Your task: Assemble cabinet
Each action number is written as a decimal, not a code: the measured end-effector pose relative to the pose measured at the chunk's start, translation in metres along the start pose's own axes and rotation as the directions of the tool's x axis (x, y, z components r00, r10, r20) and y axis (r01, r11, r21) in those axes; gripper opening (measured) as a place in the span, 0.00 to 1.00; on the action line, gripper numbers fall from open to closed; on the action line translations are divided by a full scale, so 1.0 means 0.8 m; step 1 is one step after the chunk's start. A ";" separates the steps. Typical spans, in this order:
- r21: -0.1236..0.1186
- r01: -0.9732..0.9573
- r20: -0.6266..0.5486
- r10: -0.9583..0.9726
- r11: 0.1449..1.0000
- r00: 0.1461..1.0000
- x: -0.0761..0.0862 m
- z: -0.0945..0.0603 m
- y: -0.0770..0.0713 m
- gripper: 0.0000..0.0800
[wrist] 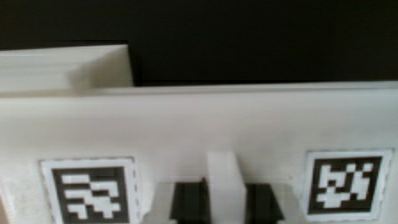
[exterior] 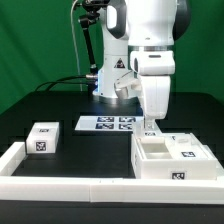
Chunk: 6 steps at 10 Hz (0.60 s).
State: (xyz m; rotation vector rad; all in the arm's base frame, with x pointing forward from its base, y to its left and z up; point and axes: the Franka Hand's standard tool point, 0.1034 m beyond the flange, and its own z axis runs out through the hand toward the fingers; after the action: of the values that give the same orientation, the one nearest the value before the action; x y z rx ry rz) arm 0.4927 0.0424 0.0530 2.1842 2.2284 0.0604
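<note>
Though open-topped, cabinet body point(exterior: 150, 171) with tagged door panel over its right half

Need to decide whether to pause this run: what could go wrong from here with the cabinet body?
1. The end effector looks closed on just the thin handle of a separate door panel; a pull or lift could make it slip or tip the panel.
2. The body sits close to the border rail; sliding it that way could jam it.

Robotics lab, green backdrop point(exterior: 30, 40), black table point(exterior: 30, 112), tagged marker board point(exterior: 107, 124)
</note>
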 end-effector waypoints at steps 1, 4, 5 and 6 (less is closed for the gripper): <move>-0.002 0.011 0.000 -0.011 1.000 1.000 -0.001 -0.001 0.004 0.09; 0.003 0.027 0.003 -0.027 1.000 1.000 -0.002 -0.001 0.004 0.09; 0.003 0.027 0.003 -0.027 1.000 1.000 -0.002 -0.001 0.004 0.09; 0.003 0.025 0.003 -0.025 1.000 1.000 -0.002 -0.001 0.004 0.09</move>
State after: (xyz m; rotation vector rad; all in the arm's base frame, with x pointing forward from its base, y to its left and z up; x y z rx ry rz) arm 0.4957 0.0410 0.0537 2.1561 2.2550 0.0535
